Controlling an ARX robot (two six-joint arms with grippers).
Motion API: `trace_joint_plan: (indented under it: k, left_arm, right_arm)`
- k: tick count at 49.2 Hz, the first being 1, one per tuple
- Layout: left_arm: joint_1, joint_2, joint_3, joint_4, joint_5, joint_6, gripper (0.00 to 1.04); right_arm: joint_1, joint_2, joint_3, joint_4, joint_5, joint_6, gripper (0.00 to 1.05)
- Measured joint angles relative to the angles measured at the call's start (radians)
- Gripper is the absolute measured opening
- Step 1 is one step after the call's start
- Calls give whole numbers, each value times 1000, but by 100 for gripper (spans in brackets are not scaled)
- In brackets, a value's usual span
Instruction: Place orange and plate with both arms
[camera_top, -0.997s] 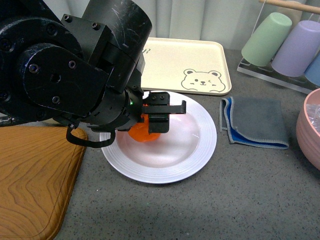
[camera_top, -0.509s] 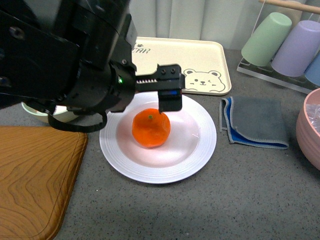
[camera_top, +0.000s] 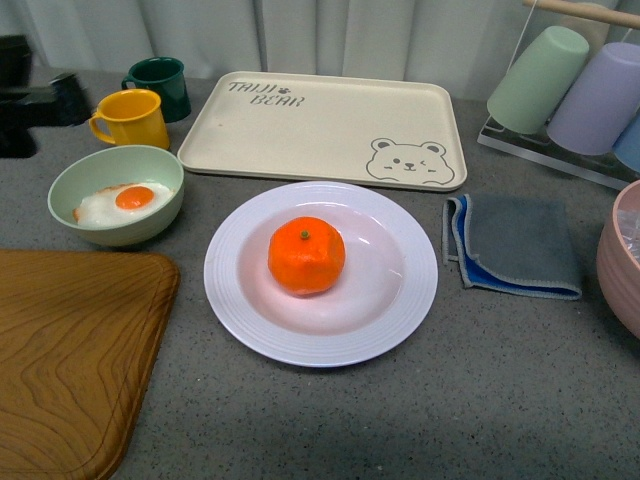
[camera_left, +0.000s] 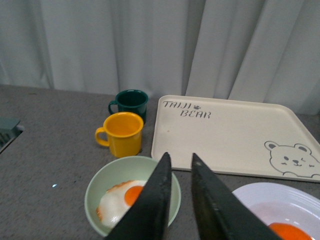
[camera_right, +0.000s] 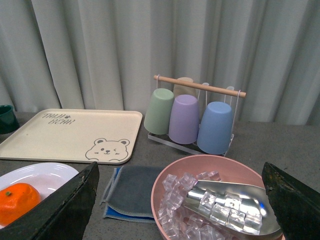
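Observation:
The orange (camera_top: 306, 256) rests at the middle of the white plate (camera_top: 400, 320), stem dot up, with nothing touching it. In the left wrist view my left gripper (camera_left: 180, 156) is shut and holds nothing; it hovers over the green bowl's edge, with the plate (camera_left: 260, 195) and a slice of the orange (camera_left: 290, 231) off to one side. A dark part of the left arm (camera_top: 30, 100) shows at the front view's far left. My right gripper (camera_right: 180, 167) is open wide above the pink bowl, well apart from the orange (camera_right: 17, 202) and the plate (camera_right: 45, 172).
A pale green bowl (camera_top: 120, 232) with a fried egg stands left of the plate, with a yellow mug (camera_top: 130, 118) and a dark green mug (camera_top: 165, 80) behind it. The cream bear tray (camera_top: 330, 125) is behind, a grey cloth (camera_top: 520, 245) to the right, and a pink bowl of ice (camera_right: 167, 182), a cup rack (camera_top: 570, 85) and a wooden board (camera_top: 70, 350) stand around.
The left gripper, which was around the orange on the plate, let go, rose and drew back to the left. The orange stays on the plate.

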Motion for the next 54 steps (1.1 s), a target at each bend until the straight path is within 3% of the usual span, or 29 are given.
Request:
trace_joint_plan:
  k: [4,17,32,36,54]
  left_arm:
    - [33,-72,-55,-25,32,0,4]
    - [105,-286,-161,-129,104,11,4]
    - [186,-689,-237,-454,183,12,4]
    - [246,-760,-250,-511,259,13,4]
    - [275,-1013,-260,-729,272,13,4]
  right_arm:
    - [0,0,0,0,0,0,95]
    - [0,0,0,0,0,0,95]
    - [0,0,0,0,0,0,95]
    - [0,0,0,0,0,0,95]
    - [0,0,0,0,0,0,95]
